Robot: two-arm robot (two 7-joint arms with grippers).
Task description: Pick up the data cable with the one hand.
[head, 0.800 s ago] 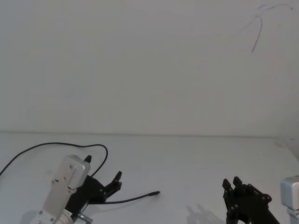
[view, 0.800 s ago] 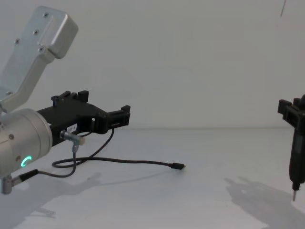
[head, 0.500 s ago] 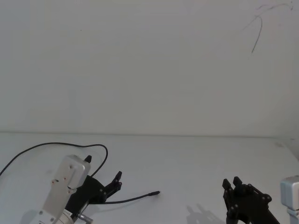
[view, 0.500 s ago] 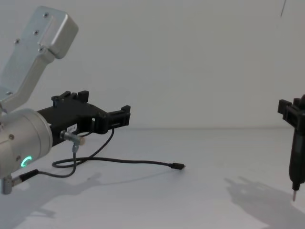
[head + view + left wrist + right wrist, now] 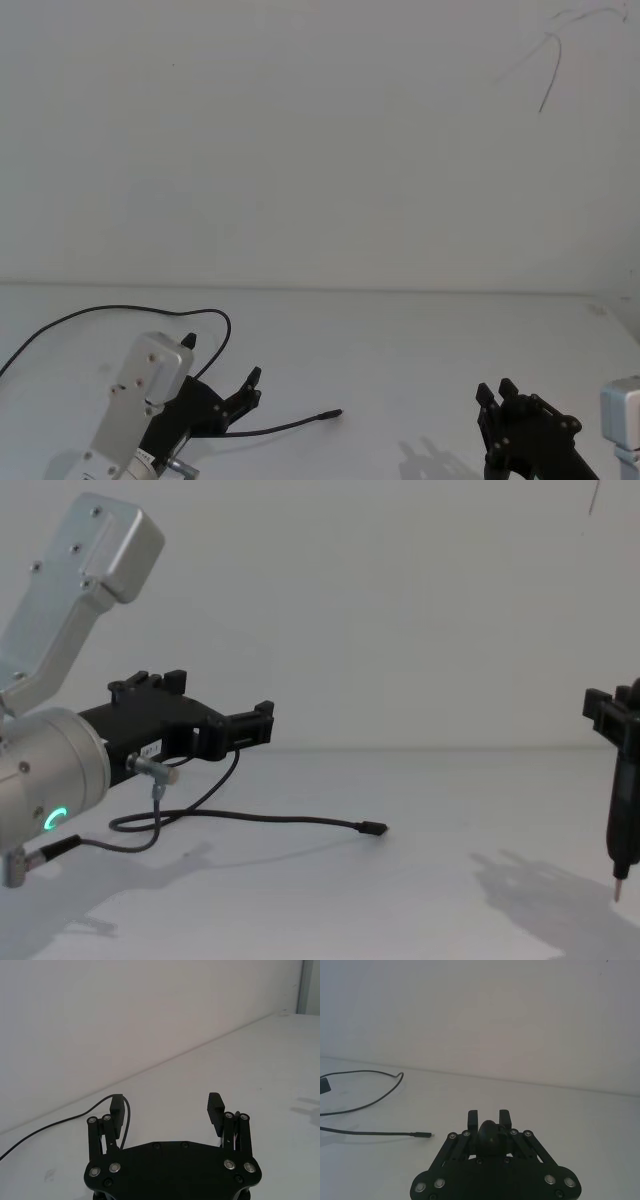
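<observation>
The left gripper (image 5: 252, 386) was held low over the white surface (image 5: 420, 340) on the robot's left side. Its jaws were spread wide, and nothing was grasped between them. The data cable (image 5: 120, 307) was laid on the surface as a long arc from the left edge. It was carried round behind the gripper and out beneath it, and was ended by a small flat plug (image 5: 335, 412) just ahead of the jaws and to their right. From the chest, the cable (image 5: 280, 820) was seen flat on the surface below the raised left gripper (image 5: 222, 708), apart from the jaws. In the left wrist view, the cable (image 5: 60, 1122) was seen passing close by one finger (image 5: 116, 1106). The right gripper (image 5: 494, 390) was parked at the lower right, well apart from the cable, with its jaws drawn close together.
</observation>
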